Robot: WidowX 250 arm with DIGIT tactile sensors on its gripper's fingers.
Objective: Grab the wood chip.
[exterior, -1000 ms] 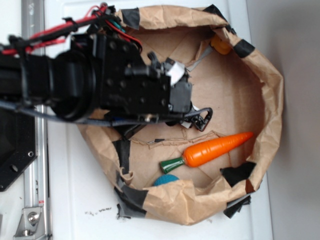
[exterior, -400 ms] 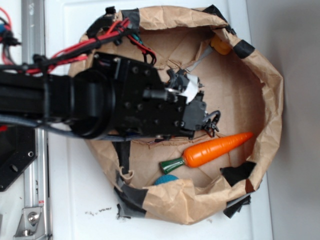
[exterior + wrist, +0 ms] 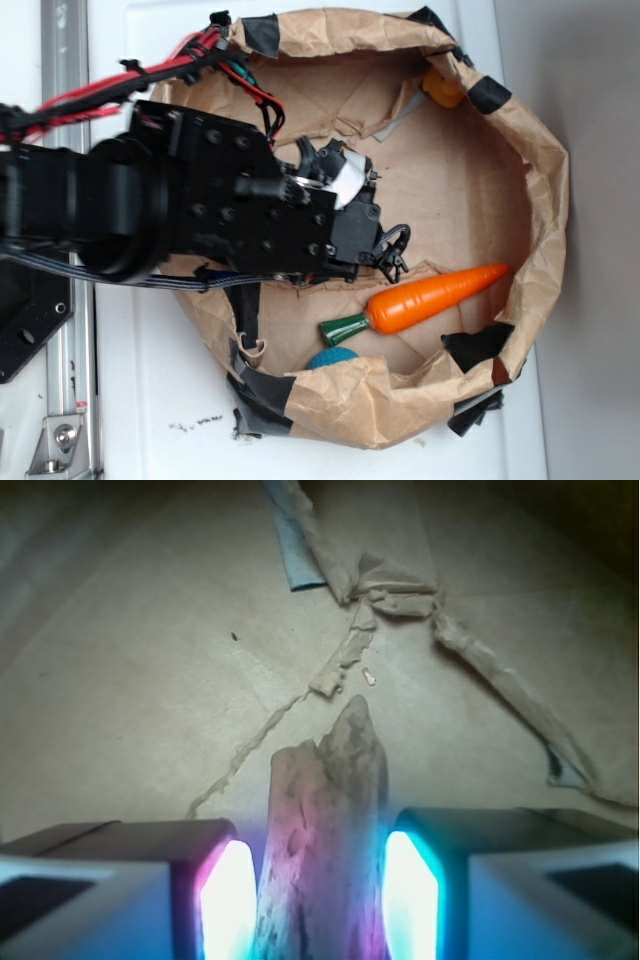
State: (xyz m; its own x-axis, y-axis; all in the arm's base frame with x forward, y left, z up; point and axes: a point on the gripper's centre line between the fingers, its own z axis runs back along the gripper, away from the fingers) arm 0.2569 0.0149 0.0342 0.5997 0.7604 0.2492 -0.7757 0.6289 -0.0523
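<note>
The wood chip [image 3: 325, 780], a rough grey-brown sliver with ragged grain, stands lengthwise between the two lit pads in the wrist view. Its pointed end reaches out over the brown paper floor. My gripper [image 3: 320, 880] is shut on it, with both pads [image 3: 228, 895] pressed against its sides. From the exterior view the black arm covers the chip. The fingertips [image 3: 393, 250] hang inside the paper-lined bowl [image 3: 530, 160], just left of and above the carrot.
An orange carrot [image 3: 430, 300] with a green stem lies right of the gripper. A blue ball [image 3: 330, 358] sits at the bowl's near rim and an orange item [image 3: 442, 90] at the far rim. Torn paper strips [image 3: 500, 680] lie on the floor ahead.
The arm swung right toward the carrot, then drew back left a little. The fingertips look closer together than a second ago.
</note>
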